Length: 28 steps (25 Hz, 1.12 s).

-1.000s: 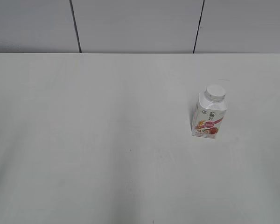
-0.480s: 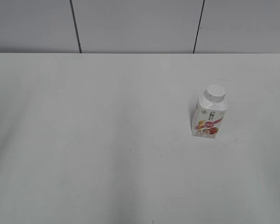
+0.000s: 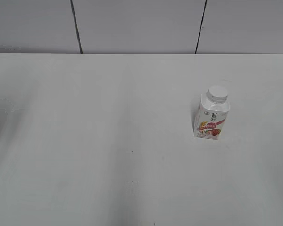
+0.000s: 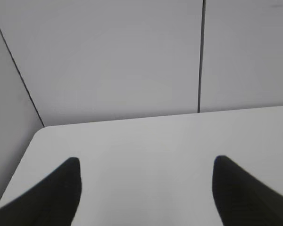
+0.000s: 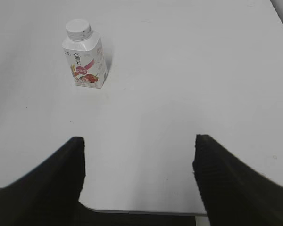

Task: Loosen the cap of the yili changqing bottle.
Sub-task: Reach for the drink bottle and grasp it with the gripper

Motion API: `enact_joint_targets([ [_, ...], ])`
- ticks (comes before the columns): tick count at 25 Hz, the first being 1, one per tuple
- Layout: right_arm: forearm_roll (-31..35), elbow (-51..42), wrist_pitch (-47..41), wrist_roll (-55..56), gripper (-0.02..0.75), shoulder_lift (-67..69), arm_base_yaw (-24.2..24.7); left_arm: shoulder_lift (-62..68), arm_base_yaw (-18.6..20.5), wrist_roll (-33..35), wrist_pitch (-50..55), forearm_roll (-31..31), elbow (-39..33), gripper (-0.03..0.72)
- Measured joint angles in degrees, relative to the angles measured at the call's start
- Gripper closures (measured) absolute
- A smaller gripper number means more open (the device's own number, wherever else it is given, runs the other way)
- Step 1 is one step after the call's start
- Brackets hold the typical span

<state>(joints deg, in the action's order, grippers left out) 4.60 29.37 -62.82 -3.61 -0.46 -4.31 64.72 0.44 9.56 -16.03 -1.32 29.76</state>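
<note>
Both jaws gape, released; squarish bottle [image 3: 211, 118] upright, round cap [image 3: 218, 93] on.

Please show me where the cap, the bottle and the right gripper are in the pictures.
cap [image 3: 217, 93], exterior view, on its flat top.
bottle [image 5: 86, 63], right wrist view, on its front label.
right gripper [image 5: 139, 141], right wrist view, midway between its open fingertips.

The bottle [image 3: 211, 118] stands upright on the right part of the table, a small white carton-style body with sloped shoulders and a red-pink fruit label. The cap [image 3: 218, 93], round, white and flat-topped, sits on its neck.
</note>
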Motion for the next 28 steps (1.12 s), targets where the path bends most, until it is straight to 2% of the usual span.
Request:
enact_joint_targets([
  [3,0.0,0.0,0.0,0.0,0.172,0.0,0.0,5.6,0.0,-1.1,-5.5,0.8,0.0,0.164],
  [5,0.0,0.0,0.0,0.0,0.172,0.0,0.0,8.9,0.0,-3.7,-9.1,4.2,0.0,0.164],
  [12,0.0,0.0,0.0,0.0,0.172,0.0,0.0,21.4,0.0,-23.4,-22.8,28.2,2.0,0.168],
  [19,0.0,0.0,0.1,0.0,0.172,0.0,0.0,32.7,0.1,-42.2,-29.1,52.4,13.2,0.168],
  [28,0.0,0.0,0.1,0.0,0.172,0.0,0.0,45.6,-0.3,-48.5,-40.8,69.5,24.7,0.169],
])
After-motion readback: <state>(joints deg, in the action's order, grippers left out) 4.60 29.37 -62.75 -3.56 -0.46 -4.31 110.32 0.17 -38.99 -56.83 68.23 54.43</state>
